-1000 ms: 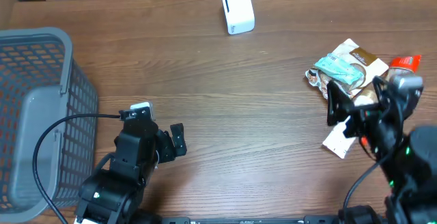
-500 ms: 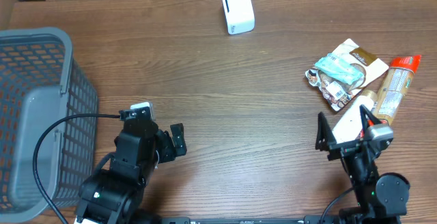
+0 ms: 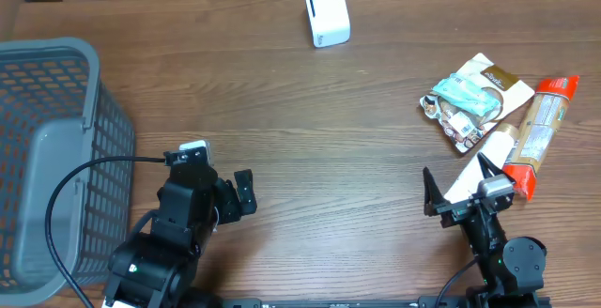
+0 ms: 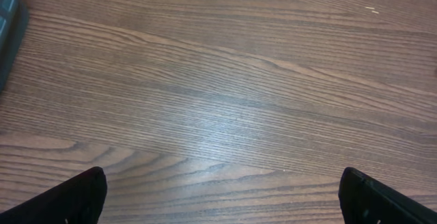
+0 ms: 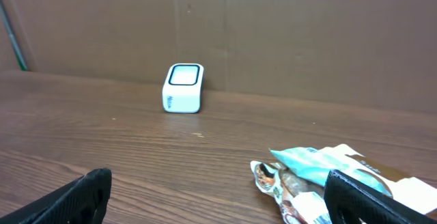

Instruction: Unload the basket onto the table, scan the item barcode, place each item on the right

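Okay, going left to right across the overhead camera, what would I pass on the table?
gray mesh basket → left gripper → white scanner → teal snack packet → orange-ended pack

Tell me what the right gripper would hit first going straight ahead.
Probably the cardboard wall, passing above the snack packets, low and slightly right, though height is unclear; the scanner sits left of that line.

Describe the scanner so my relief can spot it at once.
On the wooden table, look to the far edge by the cardboard wall. The scanner stands alone there: a small white rounded box with a dark-rimmed window, unlike the crinkled snack packets heaped at the right.
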Action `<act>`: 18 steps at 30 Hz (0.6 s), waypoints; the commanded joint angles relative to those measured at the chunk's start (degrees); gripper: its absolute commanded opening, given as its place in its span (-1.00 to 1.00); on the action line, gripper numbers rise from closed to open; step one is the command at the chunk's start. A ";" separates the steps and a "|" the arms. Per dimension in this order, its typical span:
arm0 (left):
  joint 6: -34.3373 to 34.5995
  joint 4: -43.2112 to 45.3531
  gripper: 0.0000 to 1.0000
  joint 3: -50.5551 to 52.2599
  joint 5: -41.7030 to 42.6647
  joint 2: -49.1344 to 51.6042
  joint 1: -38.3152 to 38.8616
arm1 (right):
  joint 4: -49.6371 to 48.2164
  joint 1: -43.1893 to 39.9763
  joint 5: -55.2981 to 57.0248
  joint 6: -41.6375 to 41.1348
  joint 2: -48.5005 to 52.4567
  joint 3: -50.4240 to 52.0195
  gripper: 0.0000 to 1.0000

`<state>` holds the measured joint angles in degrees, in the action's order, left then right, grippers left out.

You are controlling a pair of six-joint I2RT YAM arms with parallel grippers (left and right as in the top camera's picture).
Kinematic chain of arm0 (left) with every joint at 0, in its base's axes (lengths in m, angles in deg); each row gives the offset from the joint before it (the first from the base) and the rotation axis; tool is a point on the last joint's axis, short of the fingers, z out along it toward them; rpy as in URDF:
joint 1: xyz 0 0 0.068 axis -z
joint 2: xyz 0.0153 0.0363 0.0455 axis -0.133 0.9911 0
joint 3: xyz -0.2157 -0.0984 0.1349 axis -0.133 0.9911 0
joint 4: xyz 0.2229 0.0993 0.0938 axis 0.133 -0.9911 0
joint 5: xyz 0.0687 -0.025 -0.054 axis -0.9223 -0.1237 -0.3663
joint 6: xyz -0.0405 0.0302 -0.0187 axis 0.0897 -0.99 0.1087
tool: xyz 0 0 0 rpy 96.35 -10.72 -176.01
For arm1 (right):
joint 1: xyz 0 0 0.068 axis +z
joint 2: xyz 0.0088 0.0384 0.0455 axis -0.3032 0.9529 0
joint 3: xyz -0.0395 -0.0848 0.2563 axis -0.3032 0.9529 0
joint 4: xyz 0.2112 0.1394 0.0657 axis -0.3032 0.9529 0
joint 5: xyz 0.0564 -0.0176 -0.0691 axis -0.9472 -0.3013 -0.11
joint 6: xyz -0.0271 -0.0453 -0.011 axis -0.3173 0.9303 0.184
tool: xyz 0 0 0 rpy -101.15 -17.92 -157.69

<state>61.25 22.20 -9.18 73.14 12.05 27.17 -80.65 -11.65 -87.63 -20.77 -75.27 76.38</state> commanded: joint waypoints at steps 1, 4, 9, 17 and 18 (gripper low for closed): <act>0.96 0.22 1.00 -0.04 -0.76 -0.04 0.00 | -0.17 -0.09 1.11 0.66 -0.68 0.61 1.00; 0.96 0.22 0.99 -0.04 -0.76 -0.04 0.00 | -0.26 -0.02 0.61 0.66 -0.68 0.61 1.00; 0.96 0.22 0.99 -0.04 -0.76 -0.04 0.00 | -0.24 -0.02 0.70 0.66 -0.68 0.61 1.00; 0.96 0.22 0.99 -0.04 -0.76 -0.04 0.00 | -0.24 -0.02 0.70 0.66 -0.68 0.61 1.00; 0.96 0.22 0.99 -0.04 -0.76 -0.04 0.00 | -0.24 -0.02 0.70 0.66 -0.68 0.61 1.00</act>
<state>61.25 22.20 -9.18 73.14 12.05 27.17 -80.65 -11.65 -87.43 -20.36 -75.27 76.38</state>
